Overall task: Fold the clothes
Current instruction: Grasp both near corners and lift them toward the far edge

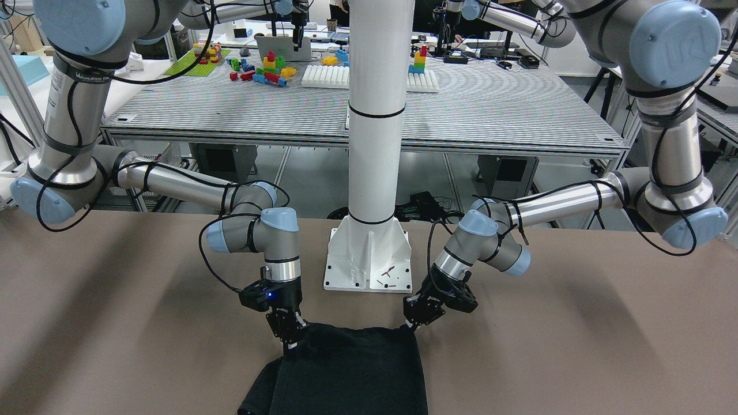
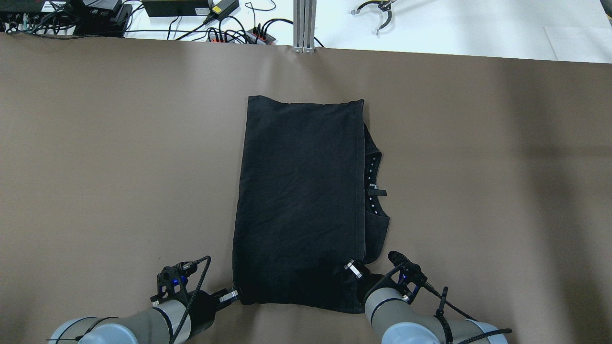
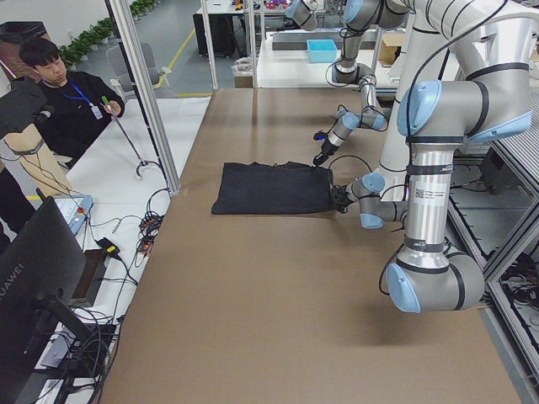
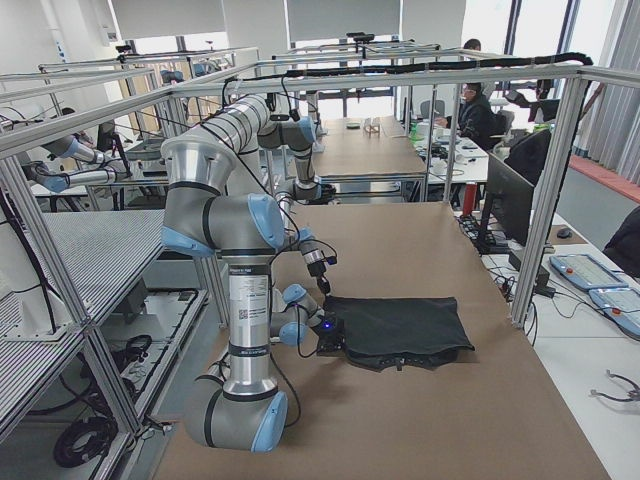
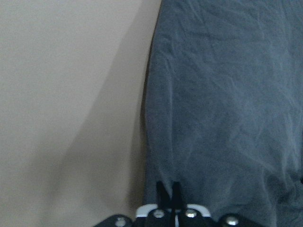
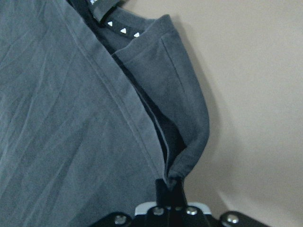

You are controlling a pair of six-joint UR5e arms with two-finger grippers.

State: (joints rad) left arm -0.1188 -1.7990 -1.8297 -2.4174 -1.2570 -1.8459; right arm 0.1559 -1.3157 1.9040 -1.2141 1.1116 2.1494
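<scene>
The left gripper and right gripper are each clamping a near corner of the black cloth lying flat on the table, so they should be lifting evenly, keeping that edge taut.

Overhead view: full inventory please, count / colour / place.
shirt: 1, black, folded lengthwise, mid-table, near end towards the robot
table: 1, brown, fills most of the view
cables: several, black, past the far edge, left of centre
post: 1, silver, at the far edge, centre
claw tool: 1, dark, on the white surface past the far edge, right of centre
left gripper: 1, black, shut on the shirt's near left corner
right gripper: 1, black, shut on the shirt's near right corner
</scene>
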